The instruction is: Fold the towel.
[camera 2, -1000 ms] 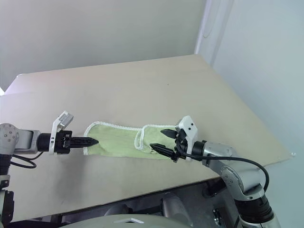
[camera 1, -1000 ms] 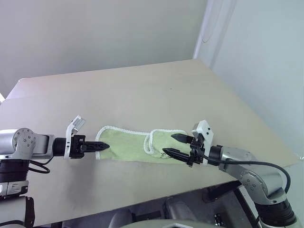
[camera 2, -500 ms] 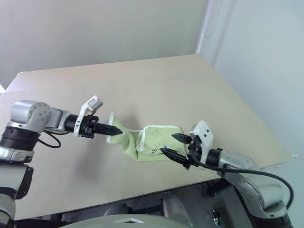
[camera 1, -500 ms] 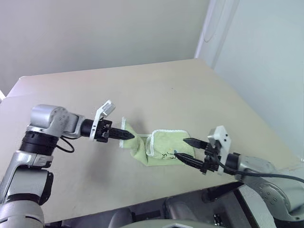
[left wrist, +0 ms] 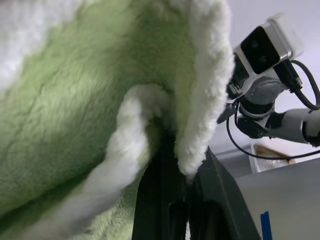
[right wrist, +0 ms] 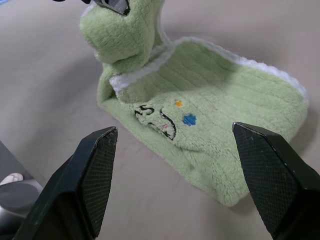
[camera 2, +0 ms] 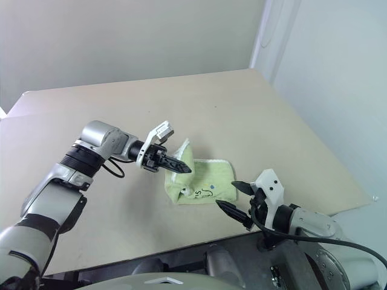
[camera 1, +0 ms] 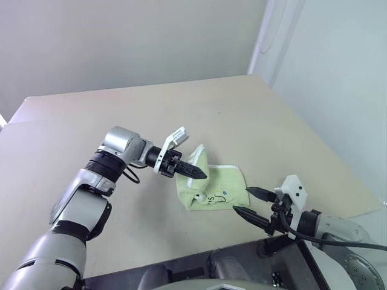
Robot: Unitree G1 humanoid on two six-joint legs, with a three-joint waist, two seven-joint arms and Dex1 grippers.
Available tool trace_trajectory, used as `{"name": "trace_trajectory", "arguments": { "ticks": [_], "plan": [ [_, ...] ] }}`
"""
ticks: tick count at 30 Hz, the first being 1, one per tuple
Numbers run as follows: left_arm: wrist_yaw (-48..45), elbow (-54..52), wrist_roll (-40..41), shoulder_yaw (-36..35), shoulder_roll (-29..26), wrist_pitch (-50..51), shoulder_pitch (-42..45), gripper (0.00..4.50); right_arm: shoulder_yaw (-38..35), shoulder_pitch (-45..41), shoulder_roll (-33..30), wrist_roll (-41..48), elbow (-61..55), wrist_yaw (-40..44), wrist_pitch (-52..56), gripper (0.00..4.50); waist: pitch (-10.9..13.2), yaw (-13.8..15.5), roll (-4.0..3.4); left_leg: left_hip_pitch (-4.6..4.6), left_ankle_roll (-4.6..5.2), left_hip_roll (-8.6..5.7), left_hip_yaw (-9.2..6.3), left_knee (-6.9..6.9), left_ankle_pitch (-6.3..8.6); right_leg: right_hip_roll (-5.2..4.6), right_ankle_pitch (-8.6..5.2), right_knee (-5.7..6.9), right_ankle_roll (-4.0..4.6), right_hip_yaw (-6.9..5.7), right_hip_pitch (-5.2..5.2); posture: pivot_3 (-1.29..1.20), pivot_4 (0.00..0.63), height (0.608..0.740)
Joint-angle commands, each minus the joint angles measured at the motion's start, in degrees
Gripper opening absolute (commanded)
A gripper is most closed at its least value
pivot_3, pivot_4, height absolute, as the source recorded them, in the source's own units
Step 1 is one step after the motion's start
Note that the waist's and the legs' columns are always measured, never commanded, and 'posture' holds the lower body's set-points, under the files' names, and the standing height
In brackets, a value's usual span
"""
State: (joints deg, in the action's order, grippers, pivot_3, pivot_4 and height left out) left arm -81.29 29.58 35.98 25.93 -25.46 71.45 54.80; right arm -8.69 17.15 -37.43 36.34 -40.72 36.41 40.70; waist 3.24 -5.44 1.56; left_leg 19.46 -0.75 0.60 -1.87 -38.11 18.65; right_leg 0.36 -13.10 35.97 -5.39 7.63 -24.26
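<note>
The pale lime-green towel point(camera 1: 217, 188) lies bunched on the beige table, with white edging and a small stitched face on its near layer point(right wrist: 159, 118). My left gripper point(camera 1: 197, 174) is shut on the towel's left end. It holds that end raised over the rest of the cloth, which wraps around its fingers point(left wrist: 162, 200). My right gripper point(camera 1: 254, 203) stands open just off the towel's near right corner, by the table's front edge. Nothing lies between its fingertips point(right wrist: 102, 145), and the towel point(right wrist: 225, 105) lies beyond them.
The beige table point(camera 1: 139, 115) spreads wide behind and to the left of the towel. Its front edge point(camera 1: 181, 261) runs close below the right gripper, and its right corner point(camera 1: 373, 199) is near. A small dark speck point(camera 1: 218, 111) marks the far tabletop.
My left gripper swung rightward and up with the towel's left end, drawing the long strip into a short bunched fold. The right gripper backed off the towel toward the front edge, still open.
</note>
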Motion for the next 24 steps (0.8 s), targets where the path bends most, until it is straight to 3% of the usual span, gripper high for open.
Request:
{"name": "trace_trajectory", "arguments": {
  "ticks": [1,6,11,21,24],
  "plan": [
    [-1.5,1.7,-1.1,-0.5,2.9,-1.5,2.7,0.03,-2.4,0.3,0.2,0.6,-2.9,-1.0,-1.4,3.86,0.0,0.1,0.01,0.00,0.00,0.00,0.00,0.00,0.00,0.00,0.00,0.00,0.00,0.00,0.00,0.00,0.000,0.740],
    [-0.5,6.5,-3.5,-1.2,10.0,-4.5,3.3,0.03,-3.6,2.8,0.8,0.2,-3.5,-2.3,-1.7,3.86,0.0,0.7,0.04,0.02,0.00,-0.01,0.00,-0.01,0.00,0.00,0.00,-0.07,-0.01,0.00,0.04,0.00,0.000,0.740],
    [-1.0,8.0,-6.2,0.3,12.6,-5.7,2.2,0.03,-3.2,4.2,1.0,-0.2,-4.3,-3.5,-2.1,3.86,0.0,1.2,0.05,-0.04,0.01,0.00,0.00,-0.01,0.01,0.05,0.00,0.02,0.00,0.04,0.03,0.00,0.000,0.740],
    [2.9,13.3,-9.1,-4.1,18.6,-8.8,1.4,0.03,-3.1,5.7,1.2,-0.4,-4.6,-5.2,-2.7,3.86,0.1,1.5,0.09,0.00,0.02,-0.01,0.00,-0.04,0.01,0.04,0.00,-0.05,-0.01,0.05,0.08,0.00,0.000,0.740],
    [2.7,13.4,-10.2,-3.5,19.2,-9.6,0.5,0.68,-2.5,5.5,1.2,-0.7,-4.6,-5.7,-2.6,3.86,0.1,1.5,0.08,-0.01,0.02,-0.01,0.00,-0.05,0.01,0.04,0.00,-0.04,-0.01,0.05,0.09,0.00,0.000,0.740]
  ]
}}
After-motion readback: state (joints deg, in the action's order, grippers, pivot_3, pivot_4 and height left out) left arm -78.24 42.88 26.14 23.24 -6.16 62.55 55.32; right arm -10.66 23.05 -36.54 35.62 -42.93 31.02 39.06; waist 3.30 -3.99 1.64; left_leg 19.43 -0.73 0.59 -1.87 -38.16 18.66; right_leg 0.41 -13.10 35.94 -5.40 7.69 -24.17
